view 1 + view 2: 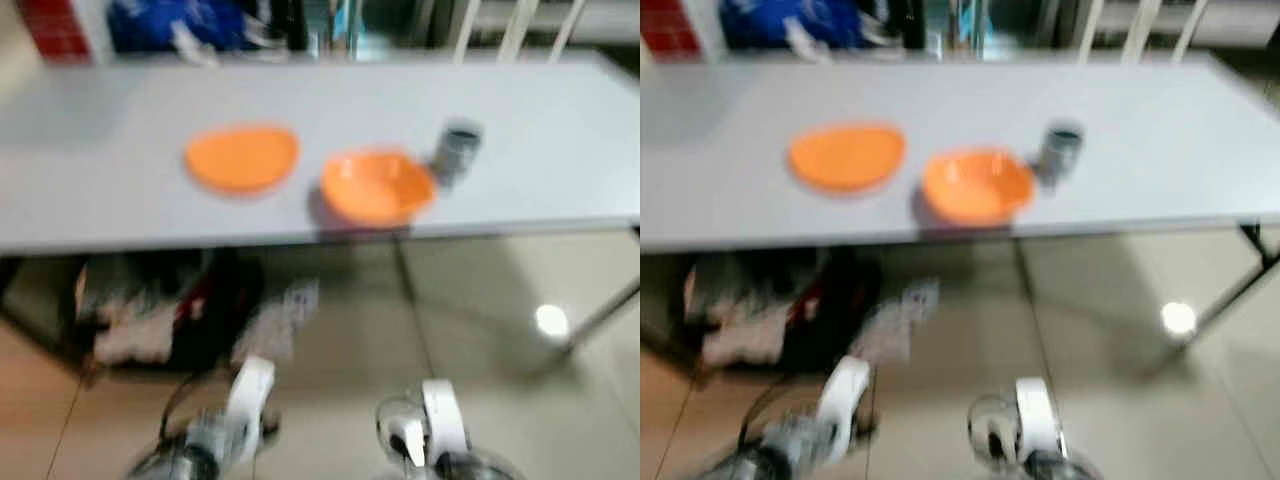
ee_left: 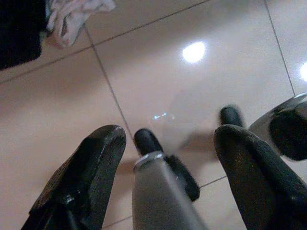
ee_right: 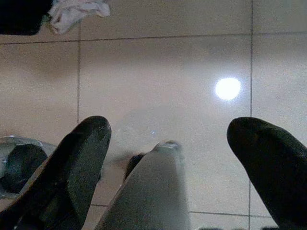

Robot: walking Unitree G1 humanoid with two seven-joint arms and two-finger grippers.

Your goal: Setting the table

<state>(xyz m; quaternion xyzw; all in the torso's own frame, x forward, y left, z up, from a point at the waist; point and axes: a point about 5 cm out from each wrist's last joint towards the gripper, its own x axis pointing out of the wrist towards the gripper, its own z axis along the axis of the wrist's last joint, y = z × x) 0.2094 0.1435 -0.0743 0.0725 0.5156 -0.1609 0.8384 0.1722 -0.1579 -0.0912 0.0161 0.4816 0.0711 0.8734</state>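
Observation:
On a long grey table [image 1: 560, 150] ahead lie an orange plate [image 1: 242, 158], an orange bowl [image 1: 378, 186] to its right near the front edge, and a grey cup [image 1: 458, 150] just right of the bowl. The head views are blurred. Both silver arms hang low in front of the table, the left arm [image 1: 245, 400] and the right arm [image 1: 437, 415]. In the left wrist view my left gripper [image 2: 168, 136] is open over the tiled floor, holding nothing. My right gripper [image 3: 170, 127] is open too, above the floor, also holding nothing.
Under the table's left part sits a dark heap of bags and cloth [image 1: 165, 315]. A table leg [image 1: 600, 315] slants down at the right. Beige floor tiles [image 1: 480, 300] lie between me and the table. Chairs and clutter [image 1: 200, 25] stand behind it.

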